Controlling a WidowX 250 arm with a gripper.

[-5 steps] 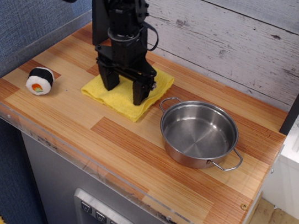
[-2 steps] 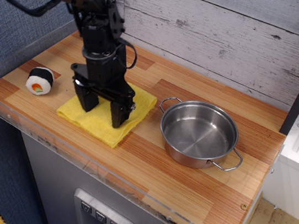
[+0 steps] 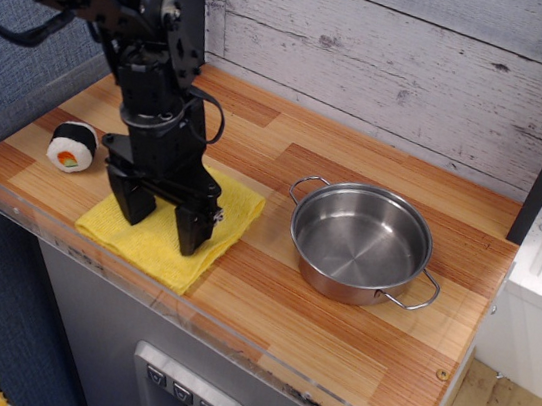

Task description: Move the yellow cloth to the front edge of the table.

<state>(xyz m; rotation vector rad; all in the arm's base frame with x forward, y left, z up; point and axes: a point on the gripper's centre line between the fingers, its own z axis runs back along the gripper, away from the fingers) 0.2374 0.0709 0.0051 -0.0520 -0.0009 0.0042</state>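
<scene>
The yellow cloth (image 3: pixel 221 211) lies flat on the striped wooden table (image 3: pixel 295 318), its front corner close to the acrylic front rim. My black gripper (image 3: pixel 161 220) stands upright on the cloth with its two fingers (image 3: pixel 192 233) spread wide apart. Both fingertips press down on the cloth's top. Nothing is held between them. The middle of the cloth is hidden behind the gripper.
A steel pot (image 3: pixel 360 241) with two handles stands to the right of the cloth, a small gap between them. A sushi roll toy (image 3: pixel 73 147) sits at the left, just beside the gripper. A whitewashed plank wall (image 3: pixel 401 70) backs the table.
The gripper has slid toward the front-left of the table with its fingers spread on the cloth. The cloth has moved with it, from the table's middle to near the front rim.
</scene>
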